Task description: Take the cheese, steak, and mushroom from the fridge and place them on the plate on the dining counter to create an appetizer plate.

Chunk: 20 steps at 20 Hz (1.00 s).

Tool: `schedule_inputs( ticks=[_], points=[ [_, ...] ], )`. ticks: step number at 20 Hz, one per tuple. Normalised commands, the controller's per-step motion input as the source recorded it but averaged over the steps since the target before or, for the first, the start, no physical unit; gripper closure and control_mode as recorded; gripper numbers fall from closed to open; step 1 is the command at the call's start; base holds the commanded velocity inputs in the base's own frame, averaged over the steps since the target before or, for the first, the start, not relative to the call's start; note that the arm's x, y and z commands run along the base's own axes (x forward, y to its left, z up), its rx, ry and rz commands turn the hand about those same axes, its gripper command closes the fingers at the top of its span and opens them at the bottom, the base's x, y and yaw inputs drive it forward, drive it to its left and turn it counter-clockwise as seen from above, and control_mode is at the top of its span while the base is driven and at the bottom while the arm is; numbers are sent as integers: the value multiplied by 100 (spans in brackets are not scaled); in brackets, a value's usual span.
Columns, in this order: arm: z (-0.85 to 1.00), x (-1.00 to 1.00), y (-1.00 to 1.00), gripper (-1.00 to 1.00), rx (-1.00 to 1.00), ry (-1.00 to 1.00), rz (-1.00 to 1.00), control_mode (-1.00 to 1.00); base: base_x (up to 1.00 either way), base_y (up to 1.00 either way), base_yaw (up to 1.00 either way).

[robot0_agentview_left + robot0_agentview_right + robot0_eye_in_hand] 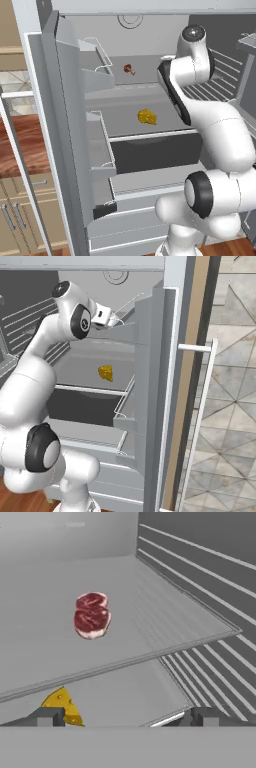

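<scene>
My gripper (125, 718), wide open and empty inside the fridge (65, 125), should move ahead to get over the steak (91, 615) at ten o'clock.

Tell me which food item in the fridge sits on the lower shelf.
The cheese, the yellow-orange wedge, sits on the lower shelf. The red-pink steak lies on the shelf above it.

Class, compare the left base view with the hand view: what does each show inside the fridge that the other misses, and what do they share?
The left base view alone shows the door racks. The hand view alone shows the open gripper. Both show the steak on a shelf and the cheese on a lower shelf of the fridge.
</scene>
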Motion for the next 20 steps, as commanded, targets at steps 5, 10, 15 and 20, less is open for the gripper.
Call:
schedule_inputs(
  ticks=[5,10,15,20],
  points=[
    [-37,45,0,-100,21,-4,-9,-100,0,0,0],
    [-5,34,0,-100,14,2,-9,-100,0,0,0],
    [0,35,-2,-100,3,4,-1,-100,0,0,0],
    [-2,51,0,-100,2,0,0,-100,0,0,0]
  ],
)
